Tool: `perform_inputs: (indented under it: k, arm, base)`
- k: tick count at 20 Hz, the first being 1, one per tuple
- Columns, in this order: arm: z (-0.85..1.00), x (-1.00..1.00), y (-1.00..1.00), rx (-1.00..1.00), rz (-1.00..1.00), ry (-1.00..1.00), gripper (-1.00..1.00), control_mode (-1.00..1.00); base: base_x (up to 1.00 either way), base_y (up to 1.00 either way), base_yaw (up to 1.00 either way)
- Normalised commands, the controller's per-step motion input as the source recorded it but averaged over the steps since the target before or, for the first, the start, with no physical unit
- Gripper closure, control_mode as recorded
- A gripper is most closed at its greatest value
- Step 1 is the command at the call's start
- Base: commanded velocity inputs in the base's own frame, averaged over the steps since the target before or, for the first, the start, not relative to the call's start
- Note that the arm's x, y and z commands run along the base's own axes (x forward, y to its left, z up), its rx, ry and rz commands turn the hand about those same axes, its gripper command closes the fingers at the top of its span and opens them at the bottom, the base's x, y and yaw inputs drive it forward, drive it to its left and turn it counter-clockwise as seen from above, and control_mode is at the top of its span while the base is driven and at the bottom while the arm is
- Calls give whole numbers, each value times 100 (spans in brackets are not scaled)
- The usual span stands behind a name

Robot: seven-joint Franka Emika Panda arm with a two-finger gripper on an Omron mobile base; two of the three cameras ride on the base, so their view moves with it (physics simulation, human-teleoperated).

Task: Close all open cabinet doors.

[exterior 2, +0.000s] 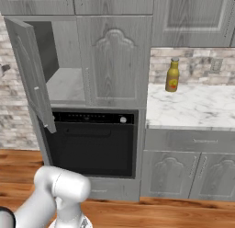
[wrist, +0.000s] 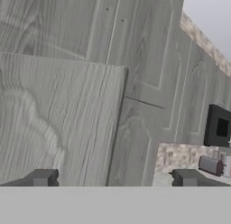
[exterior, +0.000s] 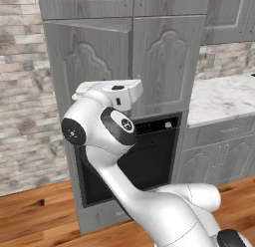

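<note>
Above the oven, the left cabinet door (exterior 2: 32, 71) stands swung far out on its left hinge, baring the cabinet's shelf (exterior 2: 64, 84). Seen from the left base, the same open door (exterior: 84, 61) shows its arched outer panel, and my hand (exterior: 117, 91) is held up close in front of it. Its neighbour, the right cabinet door (exterior 2: 114, 61), is closed. In the hand view my gripper (wrist: 115, 178) is open with nothing between its fingertips (wrist: 43, 177), and the door's grey wood face (wrist: 58, 119) looms near. I cannot tell whether the gripper touches the door.
A black glass oven (exterior 2: 92, 139) sits below the open cabinet. To its right a marble counter (exterior 2: 193, 107) carries a yellow bottle (exterior 2: 172, 75), with closed lower cabinet doors (exterior 2: 167, 176) beneath. The upper cabinets (exterior 2: 193, 18) look closed. A brick wall (exterior: 22, 91) is on the left and wood floor (exterior: 35, 211) below.
</note>
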Motion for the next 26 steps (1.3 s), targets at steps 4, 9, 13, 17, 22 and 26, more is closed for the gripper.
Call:
perform_inputs:
  k: [4, 9, 13, 17, 22, 26]
  arm:
    - [0, 35, 37, 0, -1, 6, -100, -100]
    - [0, 17, 37, 0, -1, 7, -100, -100]
    - [0, 13, 19, 0, 0, 5, -100, -100]
    - [-1, 2, 2, 0, 0, 0, -100, -100]
    - [-15, 2, -3, 0, 0, -3, -100, -100]
    - [-21, 12, -12, 0, -1, -5, -100, -100]
  base:
    - [0, 0, 0]
    - [0, 0, 0]
    - [0, 0, 0]
    - [0, 0, 0]
    - [0, 0, 0]
    - [0, 0, 0]
